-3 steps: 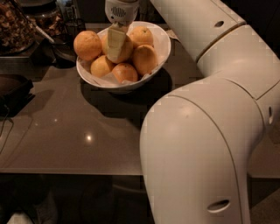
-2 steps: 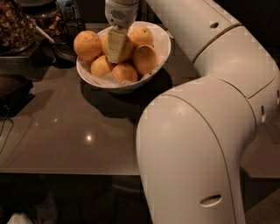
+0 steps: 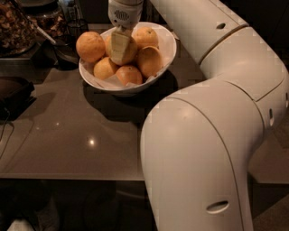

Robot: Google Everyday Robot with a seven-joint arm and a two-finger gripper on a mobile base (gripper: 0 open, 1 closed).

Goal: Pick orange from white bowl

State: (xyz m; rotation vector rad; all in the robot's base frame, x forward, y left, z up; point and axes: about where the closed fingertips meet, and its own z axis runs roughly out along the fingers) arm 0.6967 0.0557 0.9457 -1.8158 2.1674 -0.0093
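Observation:
The white bowl point(image 3: 165, 50) stands at the back of the brown table and holds several round citrus fruits. The orange point(image 3: 131, 53), paler and duller than the rest, lies in the middle of the pile. My gripper point(image 3: 120, 50) hangs straight down from the wrist point(image 3: 124, 11) into the bowl, right on this orange, and covers its near left side. A deeper orange fruit point(image 3: 90, 46) sits high against the bowl's left rim. Others lie at the front point(image 3: 129, 74) and right point(image 3: 150, 61).
My arm's large white elbow point(image 3: 203, 149) fills the right foreground and hides that part of the table point(image 3: 67, 135). A dark tray point(image 3: 13, 92) sits at the left edge. A container of dark dried stuff point(image 3: 16, 25) with a utensil stands at the back left.
The gripper stays at the same place in the bowl on the pale orange. The arm's elbow in the foreground has shifted very slightly left. The fruits have not moved.

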